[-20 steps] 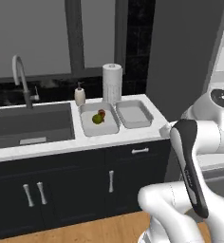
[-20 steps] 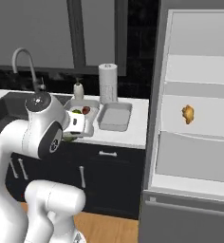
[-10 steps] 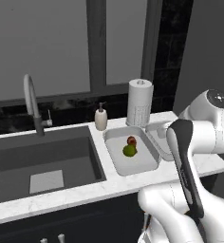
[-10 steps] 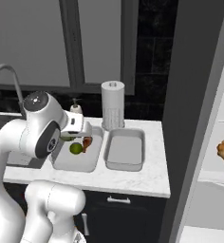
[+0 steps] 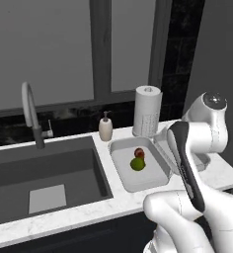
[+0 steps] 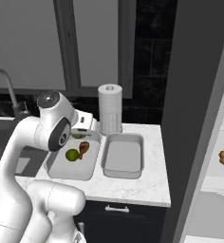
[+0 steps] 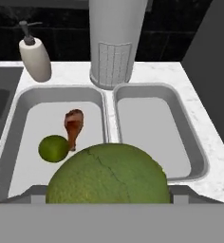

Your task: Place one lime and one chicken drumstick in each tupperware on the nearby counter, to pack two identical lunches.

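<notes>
Green and round, the held lime looks firm and slick, best pinched across its middle; the hand appears clamped on it, fingers hidden. It hangs in front of the gap between the two tupperwares; the left one holds a lime and drumstick. The right tupperware, by the counter's right edge, is bare. Paper towels and a soap bottle stand behind.
</notes>
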